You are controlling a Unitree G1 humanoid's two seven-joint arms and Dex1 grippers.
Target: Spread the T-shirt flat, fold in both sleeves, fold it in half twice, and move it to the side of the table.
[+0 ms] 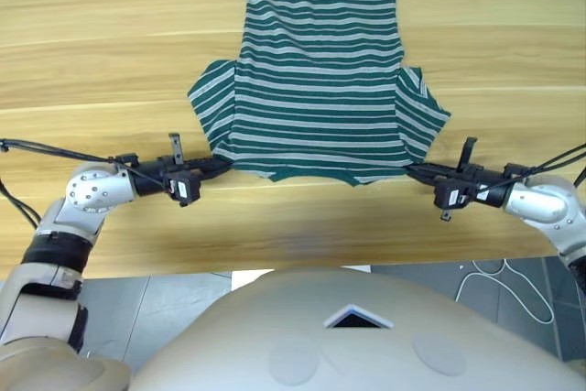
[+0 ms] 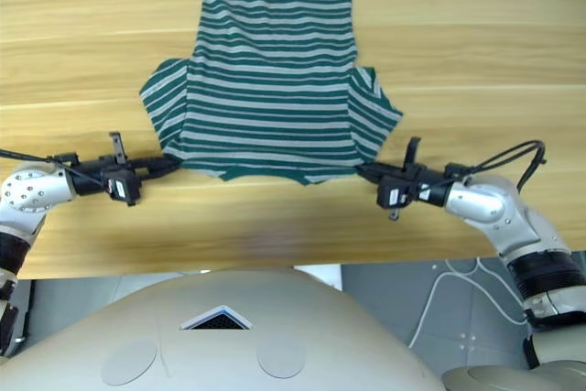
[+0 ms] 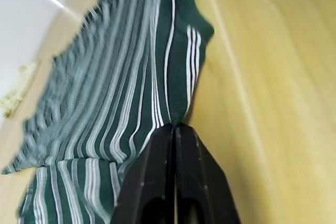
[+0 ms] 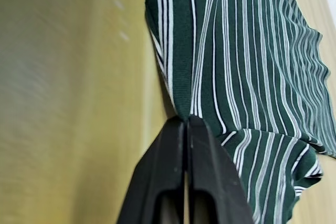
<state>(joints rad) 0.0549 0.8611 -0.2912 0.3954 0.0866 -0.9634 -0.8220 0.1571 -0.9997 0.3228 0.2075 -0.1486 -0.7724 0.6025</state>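
A green T-shirt (image 1: 316, 70) with grey-white stripes lies spread on the wooden table (image 1: 92, 61), collar end toward me, both sleeves sticking out past its sides. My left gripper (image 1: 222, 165) is shut on the near left shoulder corner of the T-shirt (image 3: 157, 77), fingertips pinching the cloth edge. My right gripper (image 1: 410, 168) is shut on the near right shoulder corner, and the striped T-shirt (image 4: 241, 51) runs away from the closed fingertips (image 4: 178, 124). Both grippers sit low at table height, arms stretched out to either side.
The table's near edge (image 1: 275, 267) runs just in front of both arms. Bare wood lies to the left and right of the shirt. A grey floor with a white cable (image 1: 504, 286) shows below the table at the right.
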